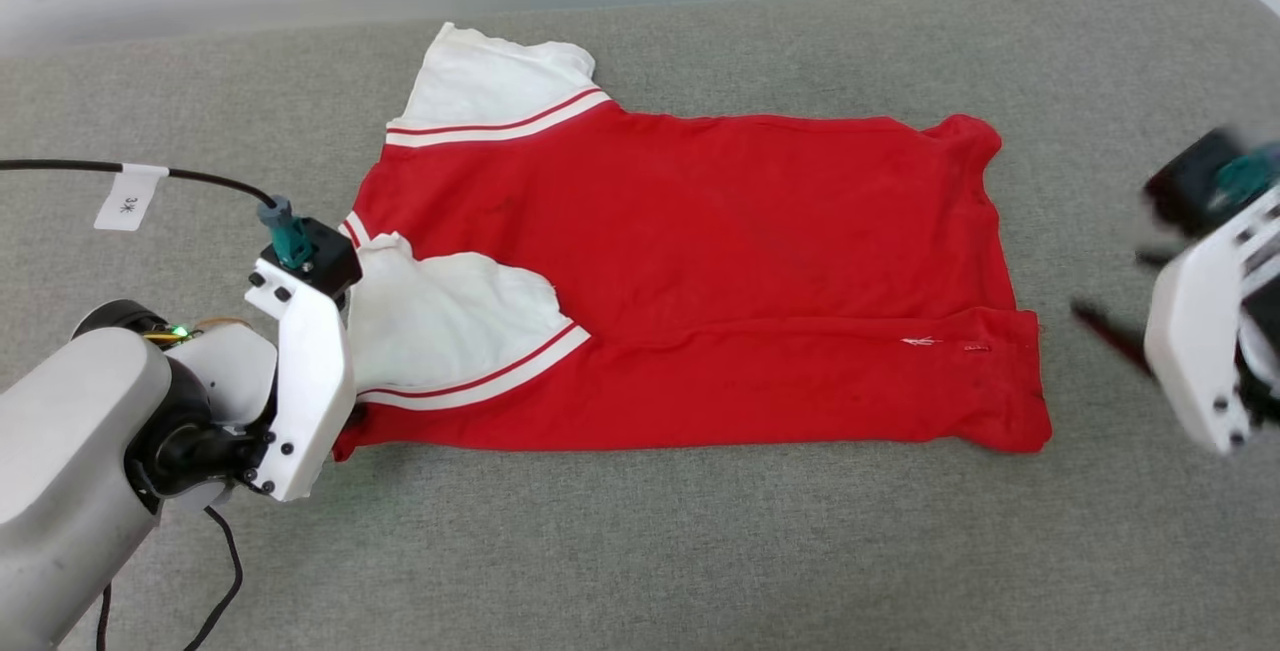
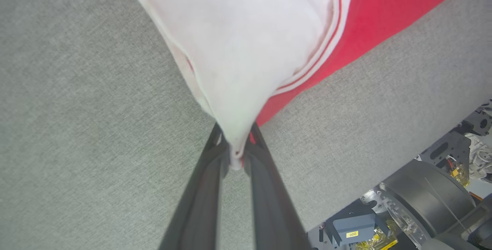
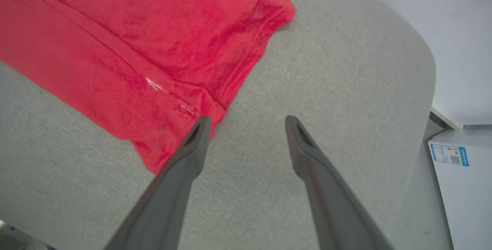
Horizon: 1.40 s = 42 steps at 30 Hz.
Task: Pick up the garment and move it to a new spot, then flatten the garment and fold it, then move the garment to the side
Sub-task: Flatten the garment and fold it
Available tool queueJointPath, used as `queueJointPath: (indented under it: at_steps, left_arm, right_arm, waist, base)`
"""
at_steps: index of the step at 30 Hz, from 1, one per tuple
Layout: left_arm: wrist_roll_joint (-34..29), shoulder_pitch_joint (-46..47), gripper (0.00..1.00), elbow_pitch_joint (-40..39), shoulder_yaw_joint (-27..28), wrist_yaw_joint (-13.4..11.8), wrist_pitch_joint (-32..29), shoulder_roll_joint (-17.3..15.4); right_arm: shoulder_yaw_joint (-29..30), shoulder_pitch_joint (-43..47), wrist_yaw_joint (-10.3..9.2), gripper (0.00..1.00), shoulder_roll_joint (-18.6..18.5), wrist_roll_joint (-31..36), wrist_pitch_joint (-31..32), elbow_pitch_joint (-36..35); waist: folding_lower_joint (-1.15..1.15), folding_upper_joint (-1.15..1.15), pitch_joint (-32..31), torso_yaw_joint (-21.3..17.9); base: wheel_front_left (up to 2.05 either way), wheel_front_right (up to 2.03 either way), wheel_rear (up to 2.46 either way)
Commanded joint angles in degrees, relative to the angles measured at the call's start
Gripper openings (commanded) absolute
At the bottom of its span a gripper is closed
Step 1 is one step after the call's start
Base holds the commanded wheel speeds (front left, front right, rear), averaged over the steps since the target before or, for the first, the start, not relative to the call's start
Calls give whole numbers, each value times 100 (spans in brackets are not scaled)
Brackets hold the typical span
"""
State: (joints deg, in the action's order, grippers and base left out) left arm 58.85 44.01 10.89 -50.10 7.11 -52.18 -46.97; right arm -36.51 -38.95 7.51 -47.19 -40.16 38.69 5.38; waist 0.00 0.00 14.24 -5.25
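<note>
The red jersey T-shirt (image 1: 700,261) lies across the middle of a grey padded surface (image 1: 640,551), collar end toward the robot's left and hem toward its right. A small white mark faces up near the near hem corner. Its near long edge looks turned over onto the body, and the near white sleeve (image 1: 450,321) lies folded on the red, while the far sleeve (image 1: 490,81) spreads flat.

The left gripper (image 2: 235,154) is pinched tight on the gathered tip of white sleeve cloth at the shirt's near left corner, with a sliver of red trim caught between the fingers. The right gripper (image 3: 246,123) is spread wide and holds nothing. It hovers just off the near hem corner (image 3: 153,158), 1 finger over the cloth edge and the other over bare padding.

The shirt looks light, thin and limp, so it will likely sag and crease wherever it is unsupported, and stacked layers may slide apart. The best holds seem to be the 2 near corners, each pinch taking all layers together. The right side therefore probably needs a grip on that hem corner before any lift.
</note>
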Motion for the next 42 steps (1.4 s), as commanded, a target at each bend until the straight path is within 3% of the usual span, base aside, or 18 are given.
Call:
queueJointPath:
  at_steps: [1,5,8,21,22,23,24,31,42]
  left_arm:
    - [27,43,0,-50,-10,13,20,-42]
    - [-37,70,0,-251,-37,6,27,-29]
    - [-88,98,0,-344,-53,-3,39,-10]
    - [-191,147,0,-295,-119,8,101,18]
    - [-186,132,0,-278,-128,9,112,23]
    - [-176,106,0,-259,-134,11,136,20]
    - [-158,69,0,-229,-143,12,146,3]
    - [58,-265,0,-175,-87,5,318,-192]
    - [434,-1287,0,-892,-265,-223,438,-580]
  right_arm:
    - [-147,-70,-5,100,-84,-98,262,-66]
    - [-444,-141,-5,100,-229,-612,1128,-135]
    - [-479,-22,-5,100,-48,-920,1352,39]
    - [-892,213,-4,100,1168,-1127,1091,1549]
    - [-932,184,-4,96,1210,-1114,982,1580]
    - [-956,123,-4,15,1218,-1088,852,1593]
    - [-968,56,-4,0,1212,-1101,746,1600]
    - [-1156,-233,-5,0,560,-1255,312,1269]
    - [-1490,600,-7,0,-710,-1723,18,86]
  waist:
    - [0,0,12,14]
    - [0,0,88,68]
    - [0,0,181,111]
    - [0,0,532,271]
    - [0,0,527,274]
    - [0,0,507,269]
    - [0,0,470,254]
    - [0,0,43,170]
    - [0,0,-369,164]
  base:
    - [0,0,0]
    - [0,0,0]
    - [0,0,0]
    - [0,0,0]
    - [0,0,0]
    - [0,0,0]
    - [0,0,0]
    - [0,0,0]
    - [0,0,0]
